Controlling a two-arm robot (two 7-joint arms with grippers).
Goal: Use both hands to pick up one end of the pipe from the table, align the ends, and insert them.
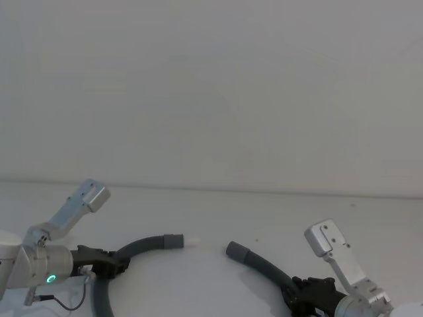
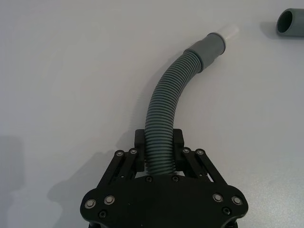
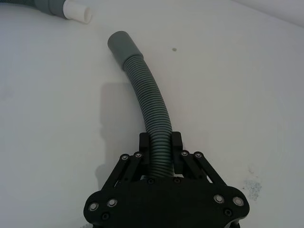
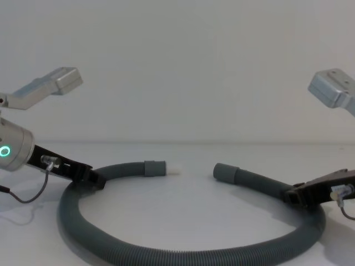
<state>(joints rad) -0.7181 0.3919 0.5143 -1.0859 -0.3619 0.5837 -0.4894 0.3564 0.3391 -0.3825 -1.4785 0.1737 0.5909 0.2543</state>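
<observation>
My left gripper (image 2: 159, 143) and right gripper (image 3: 161, 143) pinch the dark-grey corrugated hose (image 4: 183, 252), white-tipped collar (image 1: 173, 241) nearly facing open grey sleeve (image 1: 236, 250), slightly apart.

so the pipe (image 2: 161, 118) is matte grey ribbed plastic, cuffs (image 2: 208, 50) smooth, tip (image 2: 229, 34) white plastic. table (image 1: 264, 218) plain matte white, left gripper (image 2: 159, 142) matte black, shiny screws (image 2: 109, 200).

The pipe (image 4: 183, 256) loops across the table (image 4: 183, 213), with its bend at the near side and both ends at the far side. The ends face each other, near but apart. The collar with its tip (image 4: 158, 167) is on the left and the open sleeve (image 4: 224, 172) on the right. The left gripper (image 4: 94, 178) clasps the pipe left of the collar. The right gripper (image 4: 294, 197) clasps it right of the sleeve.
</observation>
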